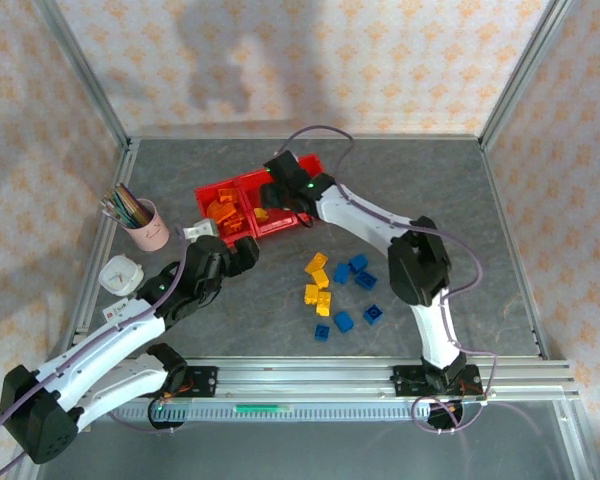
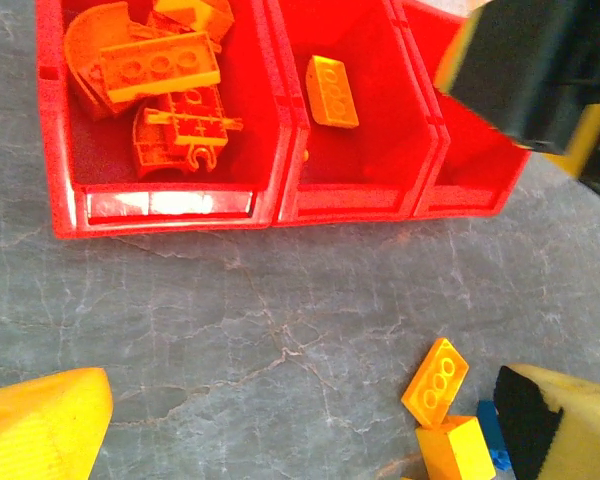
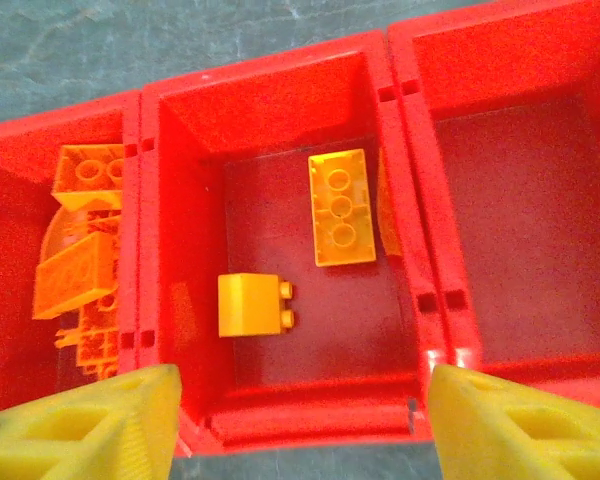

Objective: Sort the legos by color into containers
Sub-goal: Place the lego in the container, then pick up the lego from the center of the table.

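Seen from above, a grey stone-patterned table (image 1: 440,200) is shown with two robot arms mounted at its near edge. The containers (image 1: 206,194), three red bins joined in a row, are placed toward the far left of the centre. The right gripper (image 1: 273,196) is held over them, while the left gripper (image 1: 242,252) is positioned just in front of them, raised well above the table.

In the right wrist view, the right gripper (image 3: 302,385) is seen with its yellow fingers (image 3: 90,425) spread apart and nothing held between them. It is positioned above the middle bin, inside which two yellow bricks are seen: a flat one (image 3: 340,208) with its hollow underside up and a smaller block (image 3: 250,305). Orange pieces (image 3: 83,255), some curved, are piled in the left bin.

In the left wrist view, the left gripper (image 2: 300,430) is shown with its fingers (image 2: 40,425) spread wide, and nothing is gripped.

The remaining legos (image 1: 323,300) are scattered on the table to the right of the containers, yellow ones on the left of the cluster and blue ones (image 1: 358,264) to the right and front. A pink cup (image 1: 150,230) of coloured pencils (image 1: 126,205) is set to the left of the bins, and a white object (image 1: 121,272) lies near it.
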